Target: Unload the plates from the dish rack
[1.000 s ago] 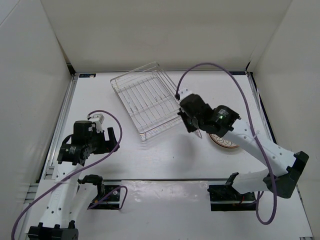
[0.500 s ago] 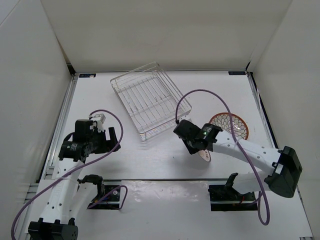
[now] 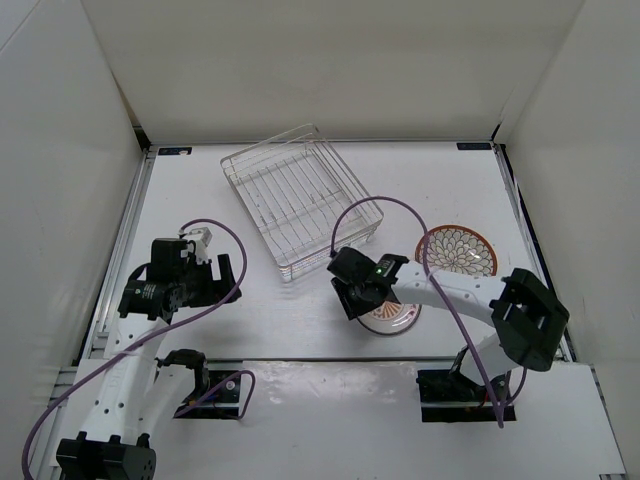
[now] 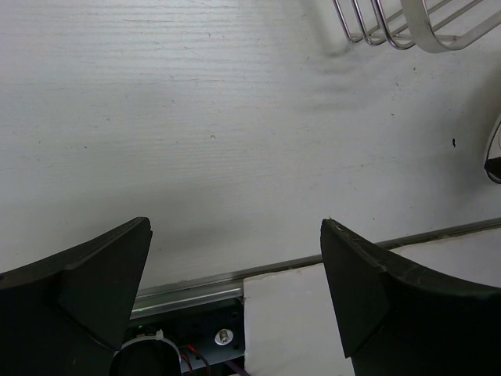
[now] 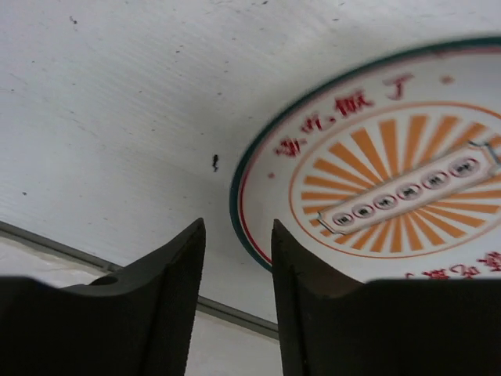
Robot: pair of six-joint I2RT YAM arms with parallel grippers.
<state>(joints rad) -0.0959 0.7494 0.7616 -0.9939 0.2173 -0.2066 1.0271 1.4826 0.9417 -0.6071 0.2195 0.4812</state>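
Sunburst-printed plate (image 5: 391,196) flat on table (image 5: 117,117) beyond slightly parted pincer (image 5: 237,229)

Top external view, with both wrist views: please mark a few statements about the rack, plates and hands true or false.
1. The rectangular silver wire dish rack holds no plates. True.
2. A round brown petal-patterned plate lies on the white table, to the right of the rack. True.
3. The left hand is shut on a plate. False: it is open and empty, with only bare table between its fingers.
4. The right hand is above the rack. False: it is low near the table's front edge, at the rim of a round plate with an orange sunburst.
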